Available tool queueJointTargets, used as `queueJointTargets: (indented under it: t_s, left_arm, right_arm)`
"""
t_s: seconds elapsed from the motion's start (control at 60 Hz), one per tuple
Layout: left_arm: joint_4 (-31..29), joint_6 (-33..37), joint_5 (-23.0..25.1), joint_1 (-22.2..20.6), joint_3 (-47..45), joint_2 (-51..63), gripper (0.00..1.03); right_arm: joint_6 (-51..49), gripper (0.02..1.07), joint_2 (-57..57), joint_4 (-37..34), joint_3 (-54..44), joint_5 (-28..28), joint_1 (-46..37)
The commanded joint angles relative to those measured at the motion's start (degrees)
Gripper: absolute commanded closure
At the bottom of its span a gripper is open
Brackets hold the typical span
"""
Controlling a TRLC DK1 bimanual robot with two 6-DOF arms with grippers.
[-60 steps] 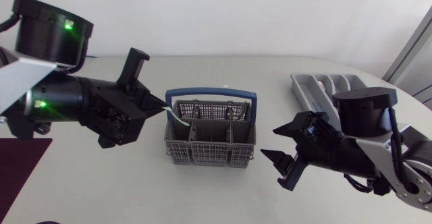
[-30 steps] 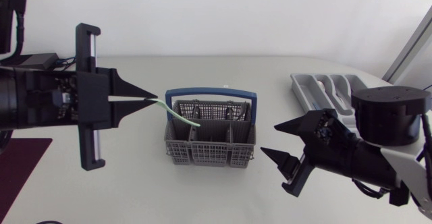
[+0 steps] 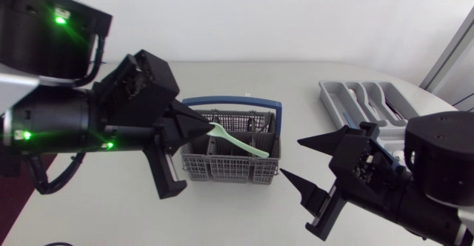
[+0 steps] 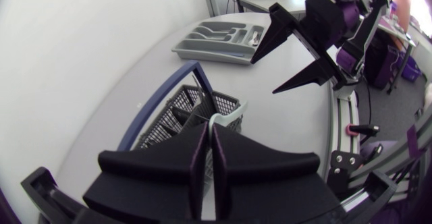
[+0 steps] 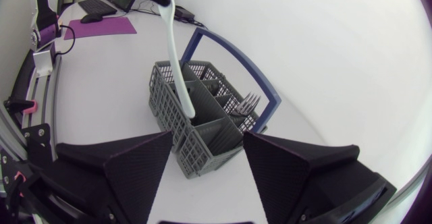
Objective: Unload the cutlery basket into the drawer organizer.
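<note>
1. The left gripper (image 3: pixel 203 127) was pinched on one end of a pale green utensil (image 3: pixel 241 143). The utensil slanted across the cutlery basket (image 3: pixel 222 170).
2. Metal forks (image 3: pixel 215 118) stood in the basket's rear compartments, not yet unloaded.
3. The drawer organizer (image 3: pixel 342 96) lay well apart from the basket, on the right arm's side. It held some pale pieces in its compartments. The task was judged to be partly done, with the utensil in hand and the forks outstanding.
4. The right gripper (image 3: pixel 291 157) was spread wide and empty, between the basket and the organizer.
5. The right wrist view alone showed the utensil's lower end above the basket's dividers, so the utensil was judged already lifted clear.
6. The left wrist view alone showed the left fingers pressed almost together, with the utensil's end emerging at their tips.
</note>
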Motion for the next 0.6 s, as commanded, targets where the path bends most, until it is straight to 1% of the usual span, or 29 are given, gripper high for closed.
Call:
queueJointTargets:
  t_s: [0.0,0.117,0.2,0.283,0.383,0.483,0.55,0.567,0.583]
  left_arm:
    - [0.8,-8.3,0.4,-1.4,0.9,2.7,1.00]
    - [0.8,-12.2,1.3,-1.5,2.1,5.2,1.00]
    - [0.7,-16.2,4.6,-0.4,3.5,7.1,1.00]
    - [0.7,-18.4,6.2,-0.2,4.5,8.3,1.00]
    - [0.2,-20.0,8.0,0.5,5.7,9.4,1.00]
    - [-0.7,-21.2,11.4,1.7,6.9,10.7,1.00]
    - [-1.3,-21.3,12.1,2.0,7.5,11.5,1.00]
    - [-1.3,-21.3,12.3,2.0,7.6,11.6,1.00]
    - [-1.3,-21.3,12.3,2.0,7.7,11.7,1.00]
  right_arm:
    - [1.5,0.31,-0.8,-0.4,-1.5,1.8,2.3]
    - [1.5,0.32,-0.3,0.5,-0.9,4.4,5.4]
    - [1.9,0.32,1.3,1.8,-0.4,5.2,7.0]
    - [1.9,0.32,3.3,3.7,-0.2,6.4,8.6]
    - [1.8,0.39,5.9,5.4,0.7,7.1,10.0]
    - [0.7,0.40,8.8,8.2,1.5,9.2,11.0]
    - [-0.4,0.46,10.6,10.0,2.1,10.7,11.3]
    - [-1.2,0.48,11.5,11.4,2.4,11.9,11.5]
    - [-1.5,0.48,11.8,11.9,2.5,12.3,11.5]
